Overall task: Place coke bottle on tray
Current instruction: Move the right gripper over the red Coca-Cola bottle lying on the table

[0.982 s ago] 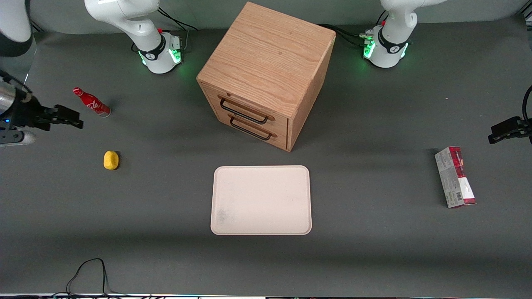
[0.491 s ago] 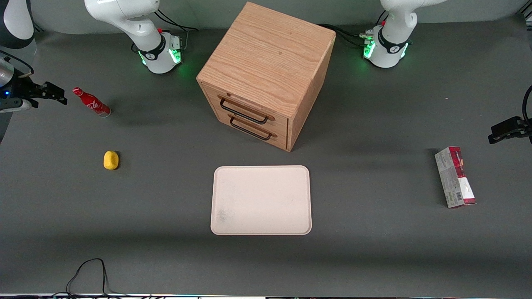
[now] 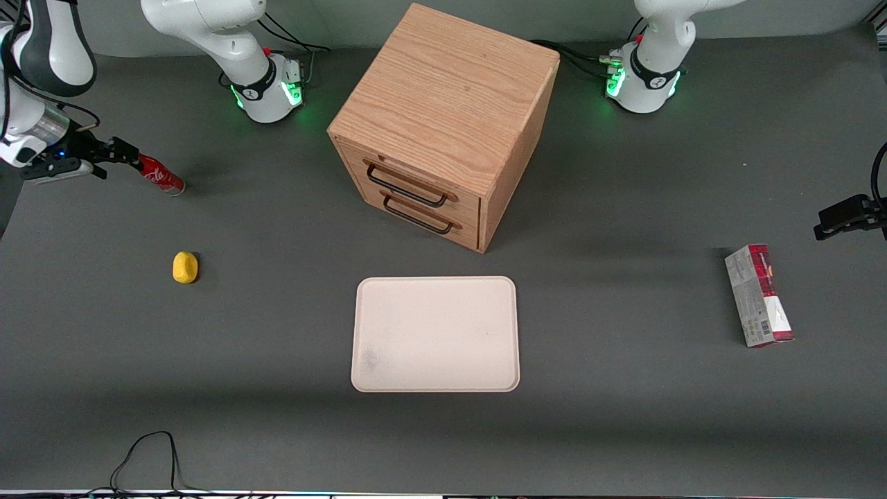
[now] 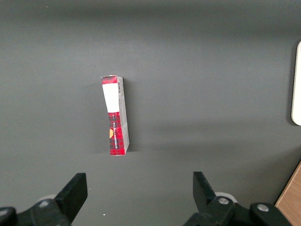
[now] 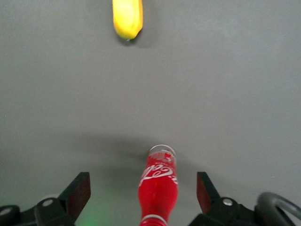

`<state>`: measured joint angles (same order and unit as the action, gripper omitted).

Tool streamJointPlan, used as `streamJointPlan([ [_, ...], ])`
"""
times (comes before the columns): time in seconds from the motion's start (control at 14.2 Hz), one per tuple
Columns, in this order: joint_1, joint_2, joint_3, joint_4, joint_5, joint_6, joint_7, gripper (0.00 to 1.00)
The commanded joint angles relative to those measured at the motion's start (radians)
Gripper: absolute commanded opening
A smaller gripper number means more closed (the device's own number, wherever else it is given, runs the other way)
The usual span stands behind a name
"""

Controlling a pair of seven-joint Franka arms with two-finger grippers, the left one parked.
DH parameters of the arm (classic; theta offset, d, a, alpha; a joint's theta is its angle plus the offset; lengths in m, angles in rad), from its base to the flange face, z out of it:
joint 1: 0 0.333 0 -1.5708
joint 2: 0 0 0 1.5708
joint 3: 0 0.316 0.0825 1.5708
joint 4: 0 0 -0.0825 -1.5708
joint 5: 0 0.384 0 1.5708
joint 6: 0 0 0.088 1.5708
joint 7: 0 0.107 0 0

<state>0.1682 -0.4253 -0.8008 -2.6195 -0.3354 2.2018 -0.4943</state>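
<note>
The bottle [image 3: 161, 178] stands upright on the grey surface [image 3: 277, 333] toward the working arm's end, well apart from the tray [image 3: 435, 334], which sits in front of the cabinet [image 3: 443, 125]. The end effector [image 3: 128, 154] hovers over the bottle's cap end, its fingers [image 5: 79, 192] spread wide on either side of the bottle [image 5: 158, 186] and gripping nothing. A yellow lump [image 3: 185, 267] lies nearer the front camera than the bottle

Even overhead light — soft shadows, sharp focus, no glare
</note>
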Motion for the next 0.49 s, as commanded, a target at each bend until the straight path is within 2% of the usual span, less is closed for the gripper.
streamJointPlan([
  [0.0, 0.010, -0.023, -0.034, -0.031, -0.028, 0.019, -0.003, 1.00],
  [0.42, 0.007, -0.026, -0.074, -0.056, -0.059, 0.013, -0.003, 1.00],
])
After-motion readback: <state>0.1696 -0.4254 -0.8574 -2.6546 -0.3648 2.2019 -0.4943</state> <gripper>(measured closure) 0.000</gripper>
